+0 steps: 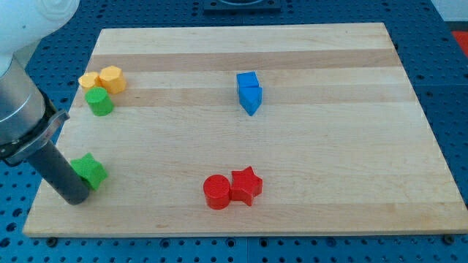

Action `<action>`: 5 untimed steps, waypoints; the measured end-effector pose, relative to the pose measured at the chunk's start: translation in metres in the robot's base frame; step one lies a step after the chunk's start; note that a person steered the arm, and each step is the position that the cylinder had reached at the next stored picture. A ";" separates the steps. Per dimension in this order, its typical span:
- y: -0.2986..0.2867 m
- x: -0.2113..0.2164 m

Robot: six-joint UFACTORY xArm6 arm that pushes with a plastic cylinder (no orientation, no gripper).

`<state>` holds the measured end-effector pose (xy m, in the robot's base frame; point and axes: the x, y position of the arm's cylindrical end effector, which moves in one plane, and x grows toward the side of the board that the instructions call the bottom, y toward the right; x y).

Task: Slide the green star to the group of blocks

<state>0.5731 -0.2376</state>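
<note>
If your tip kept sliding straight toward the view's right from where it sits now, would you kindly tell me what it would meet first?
My tip sits at the green star's lower-left side, apparently touching, so it would probably catch the star first. Beyond that, the red cylinder lies roughly in line.

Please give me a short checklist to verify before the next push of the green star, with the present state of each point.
1. My tip visible: ok, at the view's lower left.
2. Tip beside the green star: ok, on its lower-left side; contact cannot tell.
3. Target group located: cannot tell; yellow blocks with the green cylinder are nearest, above the star.
4. Path up to them free: ok.
5. Star on the board: ok, near its left edge.
</note>
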 end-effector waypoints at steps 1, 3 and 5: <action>0.000 -0.010; 0.014 -0.018; 0.008 -0.032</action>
<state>0.5413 -0.2292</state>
